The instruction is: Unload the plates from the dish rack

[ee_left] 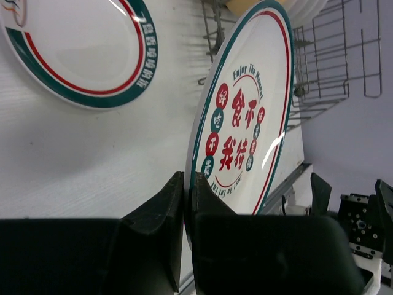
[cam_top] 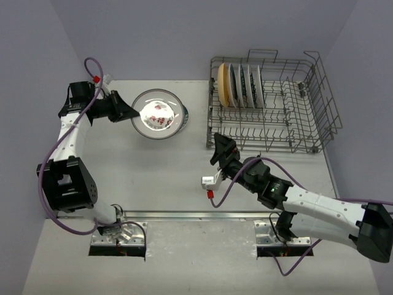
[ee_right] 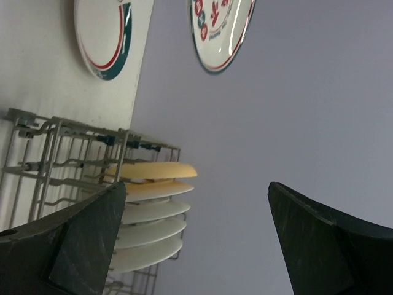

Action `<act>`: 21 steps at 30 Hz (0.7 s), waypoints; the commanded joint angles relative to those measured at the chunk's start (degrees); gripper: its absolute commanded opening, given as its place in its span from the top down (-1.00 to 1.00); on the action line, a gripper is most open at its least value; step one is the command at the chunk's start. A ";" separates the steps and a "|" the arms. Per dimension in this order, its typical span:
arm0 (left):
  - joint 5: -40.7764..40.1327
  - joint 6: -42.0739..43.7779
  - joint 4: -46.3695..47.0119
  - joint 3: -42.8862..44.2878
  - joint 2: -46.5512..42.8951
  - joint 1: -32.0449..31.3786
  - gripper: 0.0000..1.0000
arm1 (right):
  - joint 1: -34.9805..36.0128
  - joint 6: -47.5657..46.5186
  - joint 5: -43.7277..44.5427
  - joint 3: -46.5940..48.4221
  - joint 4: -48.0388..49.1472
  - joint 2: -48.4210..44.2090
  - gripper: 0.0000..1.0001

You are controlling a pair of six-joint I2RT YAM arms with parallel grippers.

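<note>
My left gripper (cam_top: 137, 114) is shut on the rim of the white plate with red characters (cam_top: 157, 115), holding it tilted high above a teal-rimmed plate (cam_top: 182, 117) lying on the table. In the left wrist view my fingers (ee_left: 166, 209) pinch that plate's (ee_left: 245, 110) lower edge, and the lying plate (ee_left: 80, 55) is at upper left. The grey wire dish rack (cam_top: 307, 123) stands at the far right with several plates upright in its left end, the tan-yellow one (cam_top: 223, 85) outermost. My right gripper (cam_top: 215, 149) is open and empty by the rack's front left corner. Its view shows the racked plates (ee_right: 153, 212).
The rack's right half (cam_top: 301, 92) holds only bare tines. A metal rail (cam_top: 196, 215) runs along the table's near edge between the arm bases. Grey walls close in the back and sides.
</note>
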 commanded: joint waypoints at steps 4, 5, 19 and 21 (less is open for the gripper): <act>-1.96 -12.92 19.60 4.36 9.98 0.09 1.00 | -5.04 30.44 5.77 16.75 -18.96 0.88 -0.97; -3.12 -13.19 20.25 5.04 11.40 -0.27 1.00 | -5.85 34.42 5.46 19.42 -21.36 1.41 -0.97; -14.22 -11.39 23.66 13.03 28.67 -6.29 1.00 | -14.68 70.53 0.60 43.44 -39.43 7.77 -0.98; -16.10 -11.21 23.64 13.55 29.62 -6.73 1.00 | -15.23 72.03 0.25 44.30 -39.94 8.18 -0.98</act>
